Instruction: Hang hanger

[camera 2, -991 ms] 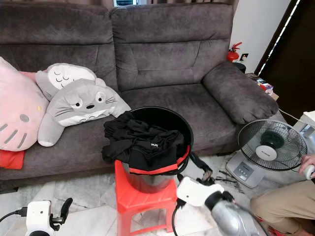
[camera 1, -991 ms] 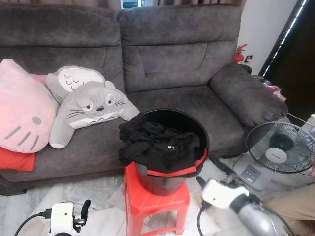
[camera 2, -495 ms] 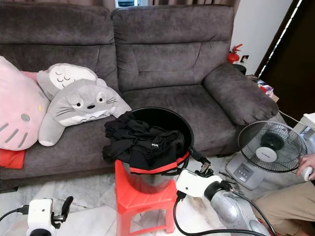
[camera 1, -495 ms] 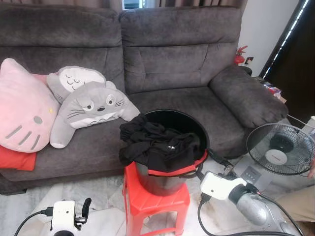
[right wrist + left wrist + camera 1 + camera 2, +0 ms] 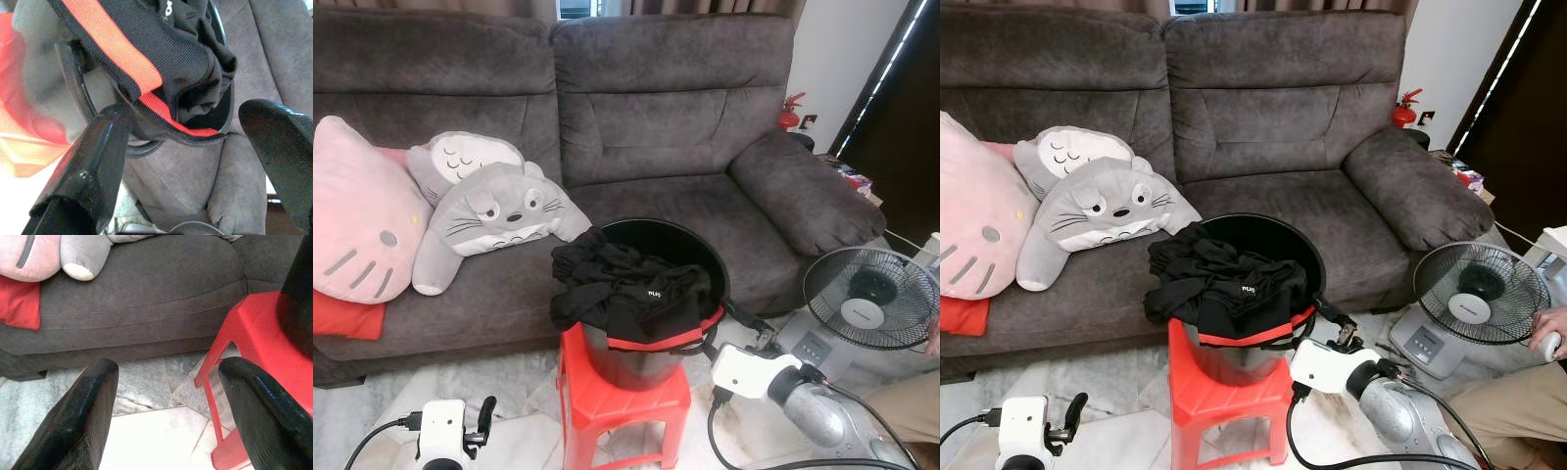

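Change: since a second ago your right claw (image 5: 1332,323) has moved only a little, beside the bucket's rim; over the last half second it has hardly shifted.
Right claw: you have it at the right side of the black bucket (image 5: 700,245), fingers spread apart and holding nothing; in its wrist view one finger (image 5: 93,161) lies just at the bucket's wall, under the hanging cloth.
Left claw: your left claw (image 5: 484,416) hangs low over the floor to the left of the stool, fingers (image 5: 83,416) wide apart and empty.
Hanger: a thin dark curved piece (image 5: 142,147) shows under the bucket's rim in the right wrist view; you cannot tell whether it is the hanger.
Clothes: black clothes (image 5: 626,289) with a red band (image 5: 115,46) are heaped in the bucket and spill over its front edge.
Red stool: the red stool (image 5: 626,392) carries the bucket and stands on the pale floor in front of the sofa.
Sofa: the grey sofa (image 5: 656,117) holds a pink cushion (image 5: 357,225) and two grey plush toys (image 5: 489,211) at its left end.
Fan: a standing fan (image 5: 869,299) sits on the floor to your right.
Person: a hand (image 5: 1549,333) and a knee in tan cloth show at the far right.
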